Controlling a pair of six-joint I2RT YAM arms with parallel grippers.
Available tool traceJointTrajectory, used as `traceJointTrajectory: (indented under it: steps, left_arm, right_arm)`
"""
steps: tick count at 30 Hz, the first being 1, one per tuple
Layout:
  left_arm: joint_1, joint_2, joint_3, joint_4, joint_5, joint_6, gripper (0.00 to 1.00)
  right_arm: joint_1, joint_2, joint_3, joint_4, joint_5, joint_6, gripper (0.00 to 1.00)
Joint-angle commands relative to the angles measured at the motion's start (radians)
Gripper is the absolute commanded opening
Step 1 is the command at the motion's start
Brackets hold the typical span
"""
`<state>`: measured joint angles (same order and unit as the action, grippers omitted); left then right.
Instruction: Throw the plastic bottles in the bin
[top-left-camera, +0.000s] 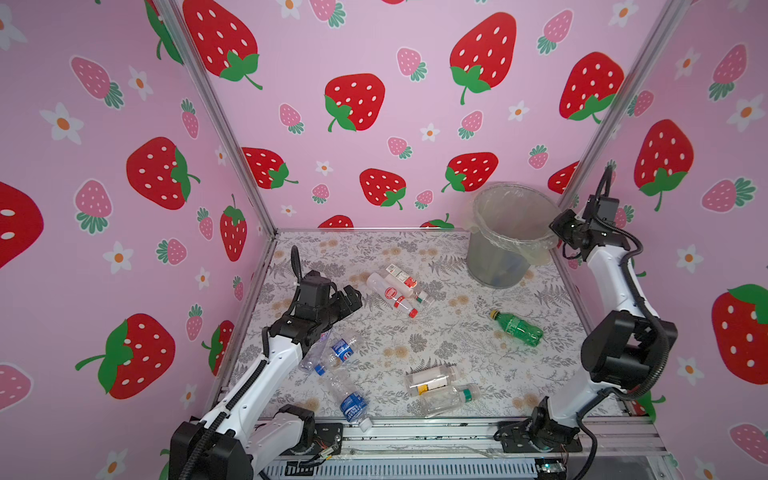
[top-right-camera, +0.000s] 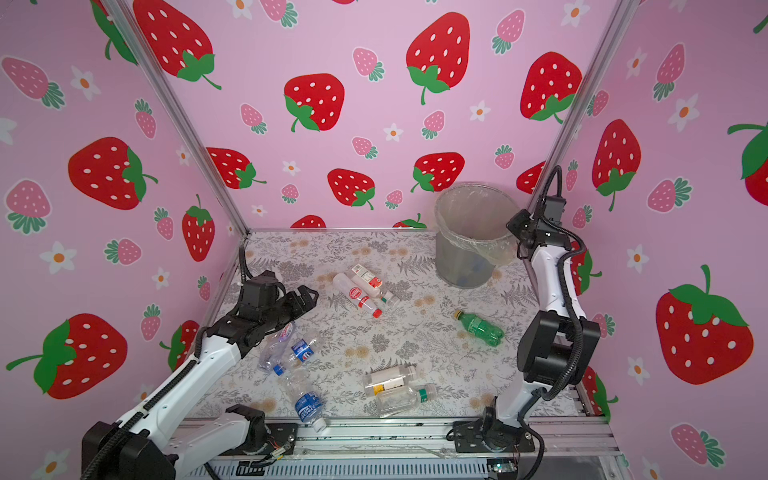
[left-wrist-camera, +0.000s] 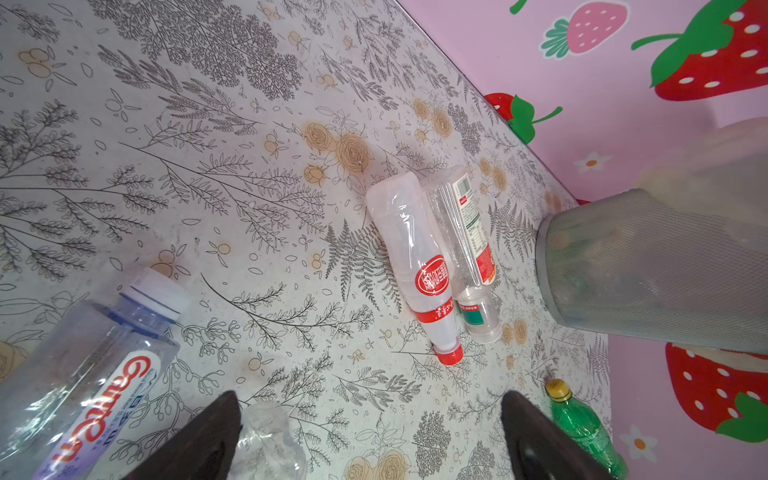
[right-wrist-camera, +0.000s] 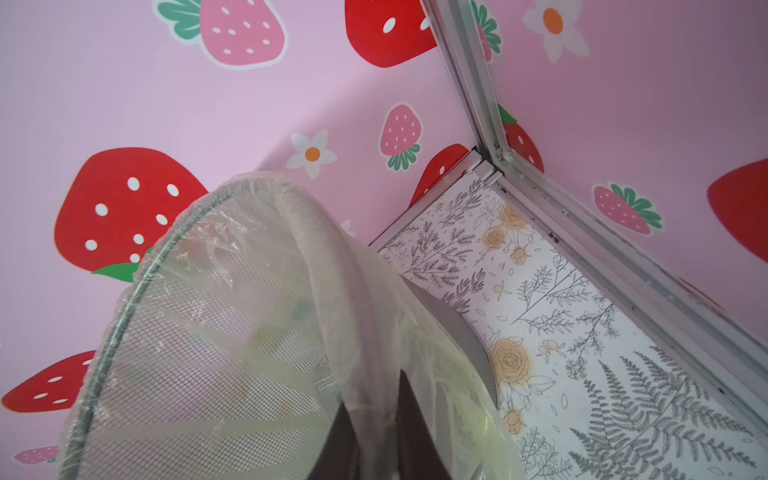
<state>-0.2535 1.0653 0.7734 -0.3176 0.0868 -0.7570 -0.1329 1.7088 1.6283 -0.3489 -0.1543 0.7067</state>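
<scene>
In both top views: grey mesh bin (top-left-camera: 484, 262) (top-right-camera: 451, 262) upright in the far right corner of the flowery table (top-left-camera: 457, 345), clear bag (top-left-camera: 538, 254) folded over its rim; inside, low down, blurry blue and pale lumps, too dim to name; right gripper (top-left-camera: 556, 229) (top-right-camera: 514, 226) up beside the rim, closed; left gripper (top-left-camera: 356, 300) (top-right-camera: 312, 297) wide open over the table's left part, holding nothing. Lying outside the bin: red-cap bottle (top-left-camera: 388, 292) touching a red-and-white label bottle (top-left-camera: 402, 279) near the middle; green bottle (top-left-camera: 517, 328) alone on the right; two blue-label bottles (top-left-camera: 341, 350) (top-left-camera: 353, 405) and a clear bottle (top-left-camera: 309, 359) by the left arm; white-label bottle (top-left-camera: 430, 377) just beside a green-band bottle (top-left-camera: 451, 397) at the front.

In the left wrist view: left gripper (left-wrist-camera: 369, 399) with dark fingers (left-wrist-camera: 199, 440) far apart, only a crumpled clear bottle end (left-wrist-camera: 270, 440) between them, lying on the table; red-cap bottle (left-wrist-camera: 424, 266) and red-and-white label bottle (left-wrist-camera: 469, 245) side by side, touching; bin (left-wrist-camera: 644, 266) past them, murky shapes inside; green bottle (left-wrist-camera: 586, 428) with a yellow cap near the bin; red-letter bottle (left-wrist-camera: 91, 386) close to the camera.

In the right wrist view: bin (right-wrist-camera: 137, 282) with the bag (right-wrist-camera: 332, 257) draped over its rim; through the mesh, pale yellow-green blurs inside; right gripper (right-wrist-camera: 374, 436) with dark fingers (right-wrist-camera: 411, 415) close together on either side of a fold of bag; no telling whether any bag is pinched.
</scene>
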Motion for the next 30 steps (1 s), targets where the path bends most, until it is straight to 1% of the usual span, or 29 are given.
traceJointTrajectory:
  steps: [1, 3, 7, 8, 10, 12, 15, 17, 18, 21, 22, 27, 30]
  left_arm:
    - [-0.006, -0.007, 0.002, 0.000, -0.012, 0.001, 0.99]
    - [-0.005, -0.005, 0.002, 0.001, -0.010, -0.001, 0.99]
    - [-0.004, -0.001, 0.004, 0.005, -0.013, -0.001, 0.99]
    - [-0.006, 0.001, 0.004, 0.006, -0.013, -0.002, 0.99]
    - [-0.005, 0.005, 0.010, 0.004, -0.014, -0.002, 0.99]
    - [-0.005, 0.010, 0.016, 0.001, -0.013, -0.002, 0.99]
    - [-0.005, 0.011, 0.018, -0.001, -0.012, -0.006, 0.99]
    - [-0.006, 0.010, 0.019, -0.006, -0.017, -0.006, 0.99]
    - [-0.004, 0.008, 0.017, -0.008, -0.019, -0.007, 0.99]
    - [-0.004, 0.007, 0.016, -0.019, -0.027, -0.012, 0.99]
    - [-0.006, 0.009, 0.017, -0.023, -0.030, -0.014, 0.99]
    - [-0.007, 0.013, 0.017, -0.050, -0.043, -0.020, 0.99]
    - [-0.007, 0.018, 0.024, -0.093, -0.074, -0.027, 0.99]
  right_arm:
    - [0.017, -0.044, -0.064, -0.021, -0.091, 0.037, 0.10]
    - [0.029, -0.064, -0.091, -0.024, -0.107, 0.046, 0.08]
    - [0.087, -0.129, -0.171, -0.001, -0.086, 0.058, 0.08]
    - [0.103, -0.140, -0.186, 0.001, -0.088, 0.059, 0.09]
    - [0.130, -0.157, -0.215, 0.008, -0.087, 0.067, 0.15]
    - [0.154, -0.175, -0.239, 0.013, -0.086, 0.072, 0.19]
    - [0.177, -0.199, -0.261, 0.038, -0.074, 0.075, 0.32]
    - [0.179, -0.217, -0.269, 0.042, -0.076, 0.071, 0.50]
    - [0.179, -0.222, -0.267, 0.035, -0.075, 0.066, 0.58]
    - [0.176, -0.246, -0.252, -0.001, -0.048, 0.030, 0.86]
    - [0.173, -0.259, -0.251, -0.008, -0.048, 0.017, 0.98]
    - [0.168, -0.336, -0.256, -0.044, -0.010, -0.043, 0.99]
    - [0.168, -0.395, -0.290, -0.047, -0.003, -0.095, 0.99]
